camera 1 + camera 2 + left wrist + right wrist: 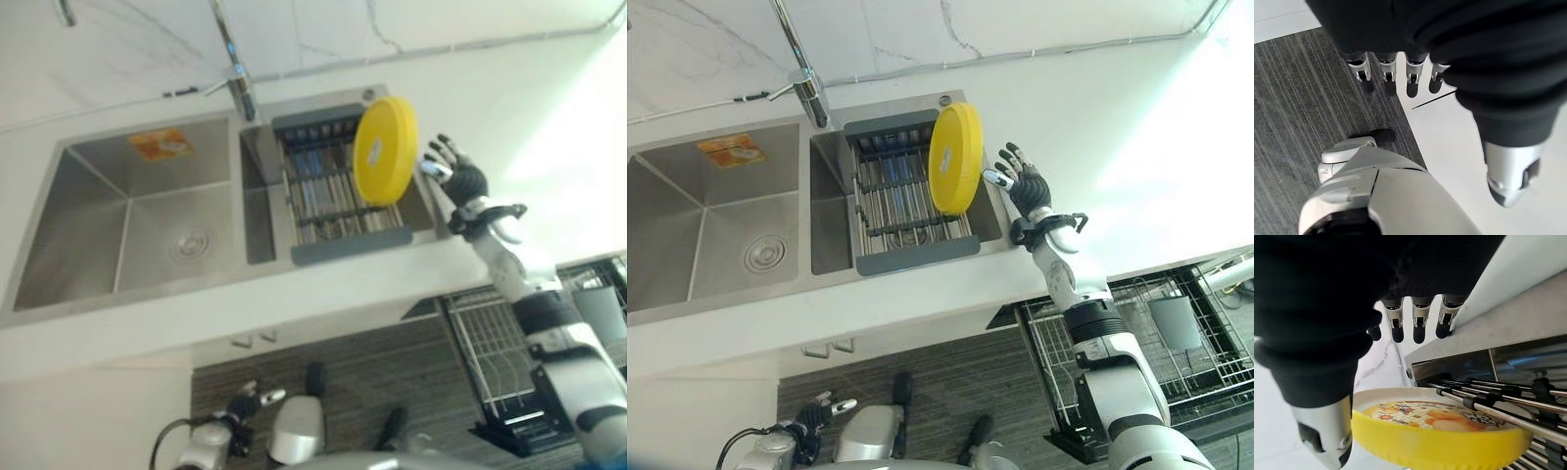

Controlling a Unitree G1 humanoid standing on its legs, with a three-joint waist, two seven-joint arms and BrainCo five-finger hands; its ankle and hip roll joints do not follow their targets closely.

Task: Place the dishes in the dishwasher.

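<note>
A round yellow plate (955,158) stands on edge in the grey dish rack (911,255) set in the right basin of the sink. Its printed face shows in the right wrist view, yellow plate (1440,431), leaning on the rack's wires. My right hand (1024,186) hovers just right of the plate over the counter, fingers straight and spread, apart from the rim. My left hand (813,413) hangs low near the floor with relaxed straight fingers (1386,73), holding nothing.
A steel double sink (696,220) with a tap (808,93) lies in a white counter (1136,147). An orange label is stuck on the back wall of the left basin. The open dishwasher's wire rack (1176,343) holds a grey cup (1174,321) at lower right.
</note>
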